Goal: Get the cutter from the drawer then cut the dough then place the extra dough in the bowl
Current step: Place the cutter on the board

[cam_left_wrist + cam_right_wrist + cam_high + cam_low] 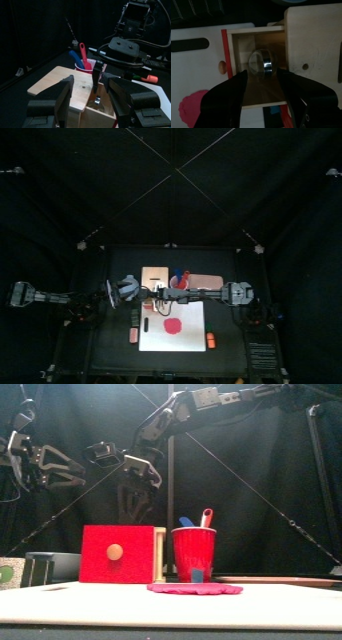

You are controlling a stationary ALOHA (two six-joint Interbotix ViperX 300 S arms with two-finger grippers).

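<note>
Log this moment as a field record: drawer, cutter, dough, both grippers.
drawer: open, pulled out of the wooden box
cutter: lying inside the drawer, not gripped
dough: pink disc, flat on the white board
right gripper: open, above the drawer, one jaw on each side of the cutter
left gripper: open, in the air to the left of the wooden box

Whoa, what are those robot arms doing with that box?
The wooden box has its drawer open, and the round metal cutter lies inside. The right gripper hangs over the cutter with its jaws open, one on each side, not yet holding it. The left gripper is by the box, open too. The pink dough lies on the white board.
</note>
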